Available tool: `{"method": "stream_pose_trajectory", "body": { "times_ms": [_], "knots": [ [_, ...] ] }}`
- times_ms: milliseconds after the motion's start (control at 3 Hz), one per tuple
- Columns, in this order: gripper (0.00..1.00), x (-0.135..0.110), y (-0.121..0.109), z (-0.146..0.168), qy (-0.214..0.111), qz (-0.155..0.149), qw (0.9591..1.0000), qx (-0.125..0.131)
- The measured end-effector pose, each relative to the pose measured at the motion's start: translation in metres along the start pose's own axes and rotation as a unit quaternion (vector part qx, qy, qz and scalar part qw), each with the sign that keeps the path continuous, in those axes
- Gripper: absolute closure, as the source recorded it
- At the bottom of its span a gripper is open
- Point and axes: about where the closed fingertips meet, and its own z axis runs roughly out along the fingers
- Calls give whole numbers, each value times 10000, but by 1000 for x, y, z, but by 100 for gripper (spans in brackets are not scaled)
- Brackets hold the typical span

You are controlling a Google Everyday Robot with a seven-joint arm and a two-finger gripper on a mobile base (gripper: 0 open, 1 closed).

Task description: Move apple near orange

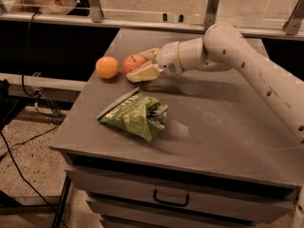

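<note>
Red with a yellowish patch, the apple point(133, 62) sits toward the far left part of the grey desk point(228, 127), between the gripper's point(138, 65) opening cream fingers point(145, 72): one runs along its near side, the other shows behind it at 12 o'clock. Whether the fruit rests on the desk or hangs just above it cannot be told. The orange point(107, 67) lies just beside the apple at its 9 o'clock, with a narrow gap between them, close to the desk's left edge. The white arm point(247, 61) reaches in from 3 o'clock, its wrist level above the desk. A crumpled green chip bag point(134, 114) lies at the apple's 6 o'clock, apart from both fruits. A drawer handle point(171, 201) shows on the front below.
</note>
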Motion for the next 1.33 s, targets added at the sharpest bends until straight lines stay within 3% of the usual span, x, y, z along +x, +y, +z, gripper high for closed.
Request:
{"method": "stream_pose_trajectory", "body": {
  "times_ms": [333,667,1333],
  "knots": [
    [13,0,-1,-1,-52,3,10000,39],
    [0,-2,-8,-8,-174,77,9997,138],
    [0,-1,-34,-36,-346,259,9982,424]
  ]
}}
